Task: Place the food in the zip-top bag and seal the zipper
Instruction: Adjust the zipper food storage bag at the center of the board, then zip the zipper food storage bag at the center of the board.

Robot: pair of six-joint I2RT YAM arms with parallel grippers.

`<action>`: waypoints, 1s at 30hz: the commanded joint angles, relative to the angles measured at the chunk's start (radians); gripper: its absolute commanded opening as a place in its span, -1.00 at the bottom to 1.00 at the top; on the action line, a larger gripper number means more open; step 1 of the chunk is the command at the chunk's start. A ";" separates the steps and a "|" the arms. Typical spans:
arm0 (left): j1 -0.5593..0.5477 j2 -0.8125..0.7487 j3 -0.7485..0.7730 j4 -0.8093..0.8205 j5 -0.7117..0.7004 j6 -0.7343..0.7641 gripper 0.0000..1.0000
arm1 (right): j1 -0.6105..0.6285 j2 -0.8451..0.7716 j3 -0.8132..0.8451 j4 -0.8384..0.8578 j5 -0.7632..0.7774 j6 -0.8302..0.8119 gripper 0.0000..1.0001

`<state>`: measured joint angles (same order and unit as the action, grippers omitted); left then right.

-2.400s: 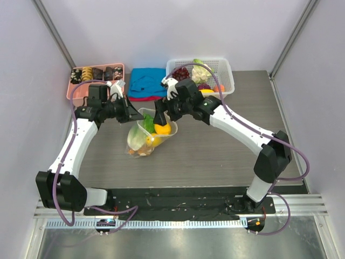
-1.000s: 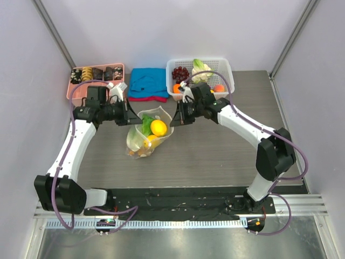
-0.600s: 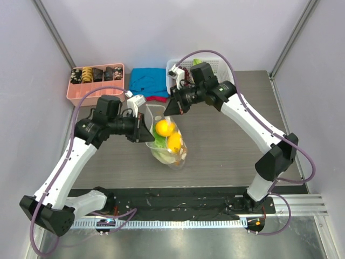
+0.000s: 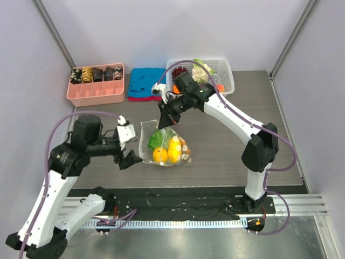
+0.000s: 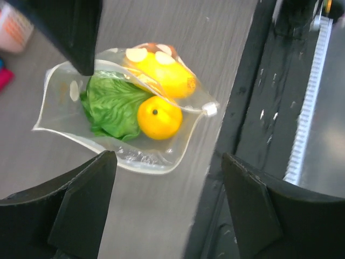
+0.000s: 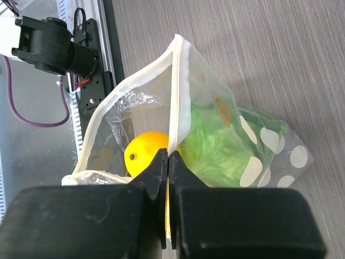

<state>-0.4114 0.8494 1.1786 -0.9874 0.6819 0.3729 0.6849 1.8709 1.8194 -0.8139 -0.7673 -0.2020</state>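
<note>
Your left gripper [image 4: 130, 149] now hangs spread, backed off the zip-top bag [image 4: 168, 147], while your right gripper [image 6: 168, 162] pinches its zipper [image 6: 176, 97].

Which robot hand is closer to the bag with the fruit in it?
Right. The right gripper is shut on the zip-top bag at its mouth edge, so it touches it. The left gripper hangs open close beside the bag, gripping nothing.

left gripper [image 4: 132, 147] agape, right gripper [image 6: 168, 162] pinched tight
</note>
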 commanded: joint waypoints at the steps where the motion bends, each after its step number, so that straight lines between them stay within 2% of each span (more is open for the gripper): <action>1: -0.020 0.016 -0.016 -0.192 0.042 0.524 0.61 | 0.002 0.002 0.054 -0.007 -0.030 -0.048 -0.98; 7: -0.064 0.004 -0.132 -0.157 -0.010 0.814 0.57 | 0.002 0.001 0.050 -0.018 -0.038 -0.057 -0.98; 12: -0.197 -0.033 -0.241 -0.064 -0.106 0.900 0.49 | 0.001 0.011 0.060 -0.018 -0.044 -0.059 -0.98; 17: -0.299 -0.041 -0.384 0.183 -0.223 0.806 0.41 | 0.002 0.025 0.078 -0.018 -0.066 -0.059 -0.98; 21: -0.325 -0.001 -0.427 0.312 -0.298 0.672 0.23 | 0.007 0.031 0.084 -0.016 -0.089 -0.065 -0.98; 24: -0.325 -0.001 -0.412 0.342 -0.286 0.583 -0.24 | 0.021 0.034 0.084 -0.013 -0.089 -0.080 -0.98; 25: -0.328 -0.004 -0.389 0.343 -0.274 0.558 -0.64 | 0.031 0.034 0.089 -0.002 -0.087 -0.080 -0.98; 27: -0.342 -0.019 -0.363 0.378 -0.260 0.452 -0.99 | 0.036 0.039 0.093 0.016 -0.090 -0.071 -0.98; 28: -0.348 -0.019 -0.340 0.388 -0.265 0.410 -0.99 | 0.041 0.037 0.098 0.037 -0.090 -0.047 -0.98; 30: -0.357 0.000 -0.315 0.392 -0.268 0.341 -0.99 | 0.041 0.028 0.103 0.047 -0.095 -0.031 -0.74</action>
<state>-0.7486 0.8532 0.7773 -0.7136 0.4076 0.9096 0.7113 1.9163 1.8633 -0.8345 -0.8253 -0.2539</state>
